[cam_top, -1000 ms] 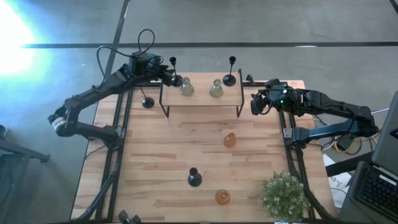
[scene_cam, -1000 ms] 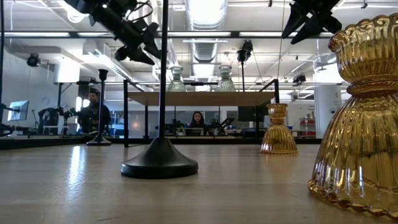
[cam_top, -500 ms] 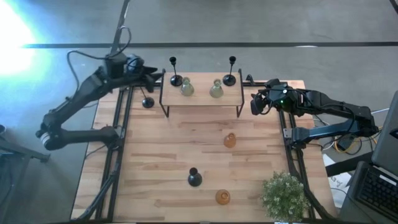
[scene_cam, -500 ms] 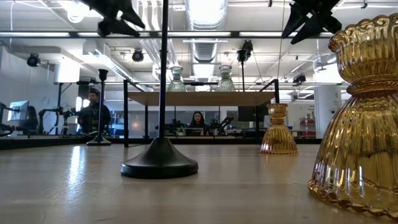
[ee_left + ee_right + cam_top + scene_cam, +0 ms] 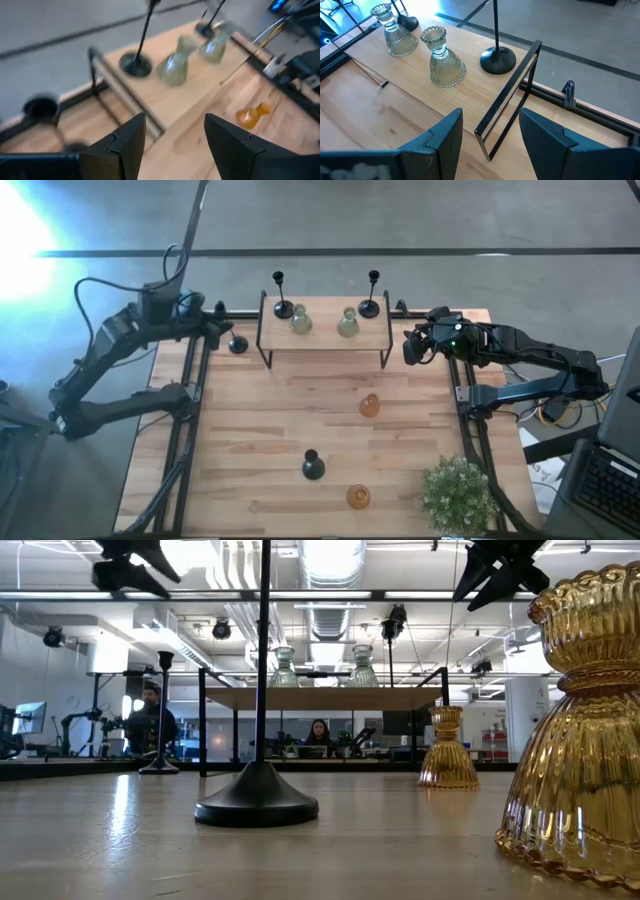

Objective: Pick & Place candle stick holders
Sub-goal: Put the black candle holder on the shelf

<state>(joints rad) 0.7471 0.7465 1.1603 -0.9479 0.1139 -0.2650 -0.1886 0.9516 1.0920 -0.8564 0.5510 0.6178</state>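
A raised wooden shelf (image 5: pixel 325 335) at the table's far side carries two black candle stick holders (image 5: pixel 283 308) (image 5: pixel 369 306) and two pale-green glass ones (image 5: pixel 300 321) (image 5: pixel 347 324), each standing on its base. A third black holder (image 5: pixel 238 344) stands on the table left of the shelf. Another black one (image 5: pixel 313 468) and two amber glass ones (image 5: pixel 369 406) (image 5: pixel 357 497) stand on the near half. My left gripper (image 5: pixel 222 330) hangs open above the table's far left edge, nothing between its fingers (image 5: pixel 172 145). My right gripper (image 5: pixel 410 347) waits open, right of the shelf (image 5: pixel 490 140).
A green potted plant (image 5: pixel 458 491) stands at the near right corner. The shelf rests on thin black legs (image 5: pixel 512 95) with room beneath it. Bare tabletop (image 5: pixel 260 420) lies between the shelf and the near holders. In the low view, people sit in the room behind the table.
My left gripper has drawn back from the black holder at the shelf's left end, going toward the table's left edge and a little up. That holder has stayed upright on the shelf.
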